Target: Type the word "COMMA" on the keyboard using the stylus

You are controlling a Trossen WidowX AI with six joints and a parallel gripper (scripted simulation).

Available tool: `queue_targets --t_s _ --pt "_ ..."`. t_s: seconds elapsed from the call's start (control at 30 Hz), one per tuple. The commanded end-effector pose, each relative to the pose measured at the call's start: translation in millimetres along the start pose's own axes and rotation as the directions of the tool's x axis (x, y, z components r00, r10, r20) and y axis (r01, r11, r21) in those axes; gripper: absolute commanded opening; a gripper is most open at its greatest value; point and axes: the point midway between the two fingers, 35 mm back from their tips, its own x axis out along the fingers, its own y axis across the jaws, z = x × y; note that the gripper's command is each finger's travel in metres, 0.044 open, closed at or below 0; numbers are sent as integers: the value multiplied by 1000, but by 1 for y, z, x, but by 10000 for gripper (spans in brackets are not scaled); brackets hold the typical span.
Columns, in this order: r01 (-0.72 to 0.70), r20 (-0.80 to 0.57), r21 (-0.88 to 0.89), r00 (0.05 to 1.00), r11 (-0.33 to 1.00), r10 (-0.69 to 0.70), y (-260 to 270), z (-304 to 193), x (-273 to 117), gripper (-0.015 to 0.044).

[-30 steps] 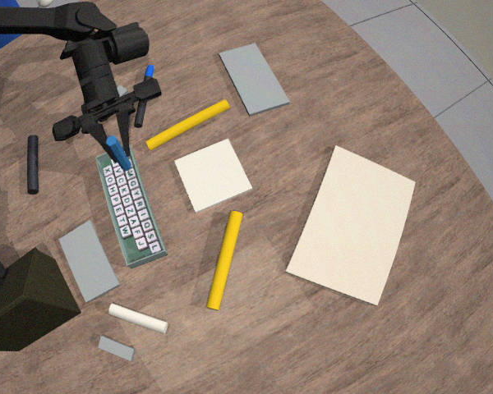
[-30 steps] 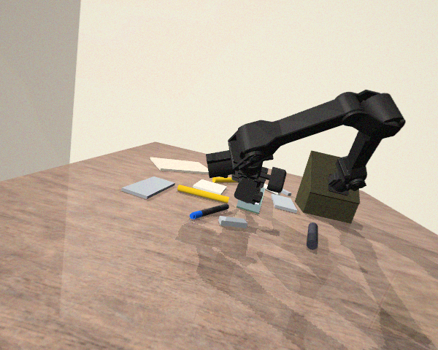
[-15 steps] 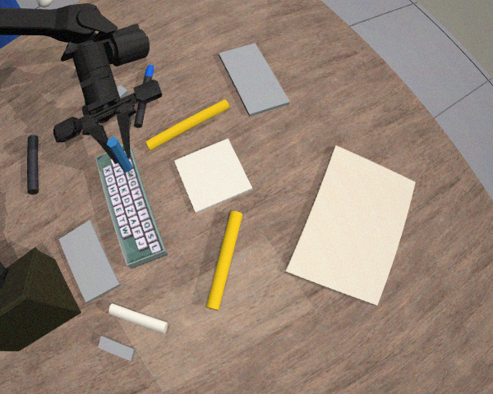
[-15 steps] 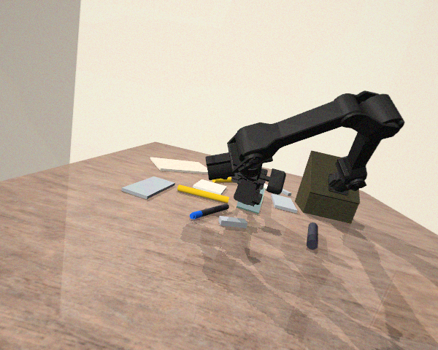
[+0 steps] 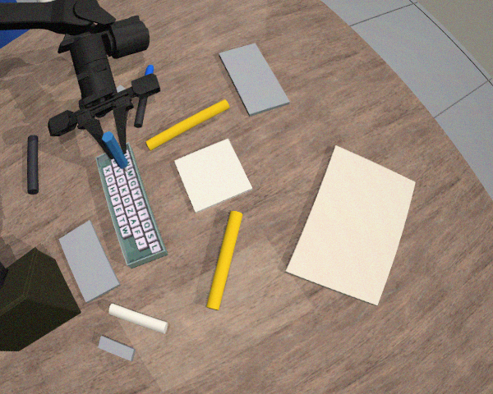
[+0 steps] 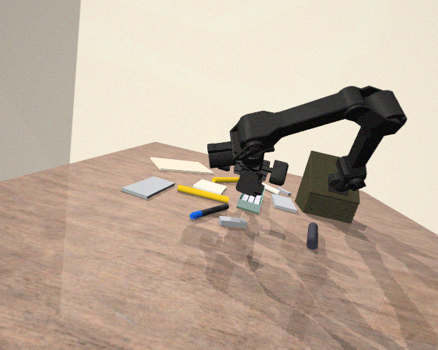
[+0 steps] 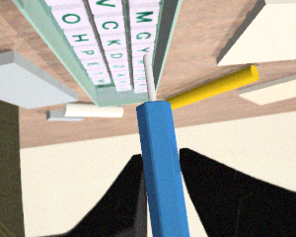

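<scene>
The gripper (image 5: 117,154) (image 7: 161,155) is shut on the blue stylus (image 5: 114,148) (image 7: 160,133), above the upper end of the keyboard in the top view. The stylus slants, its thin pale tip pointing at the keys. The green keyboard (image 5: 131,253) (image 6: 247,206) (image 7: 54,50) has pale lettered keys in three rows. In the wrist view the tip overlaps the row with M, G and Y, near the Y; whether it touches a key I cannot tell. The fingers and stylus hide some keys in the top view. In the exterior view the arm hides the fingers and stylus.
Two yellow rods (image 5: 187,124) (image 5: 224,260) and a white square (image 5: 213,175) lie right of the keyboard. A black-and-blue pen (image 5: 140,111) (image 6: 209,211) lies near the gripper. A grey slab (image 5: 89,261), a dark rod (image 5: 32,164) and a dark box (image 5: 34,300) are left.
</scene>
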Motion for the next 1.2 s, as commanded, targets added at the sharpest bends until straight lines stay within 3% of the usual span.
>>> queue_targets --t_s 0.0,0.27,0.37,0.77,0.87,1.17 --pt "13 1 -2 1000 1000 -13 -1 -10 -8 81" --pt "7 3 8 1000 1000 -7 -1 -9 -6 64" --pt "10 2 3 1000 1000 -10 -1 -10 -7 0" --pt "13 1 -2 1000 1000 -13 0 5 0 0" --pt "13 2 -2 1000 1000 -13 0 7 2 79" --pt "13 2 -2 1000 1000 -13 0 9 3 81"
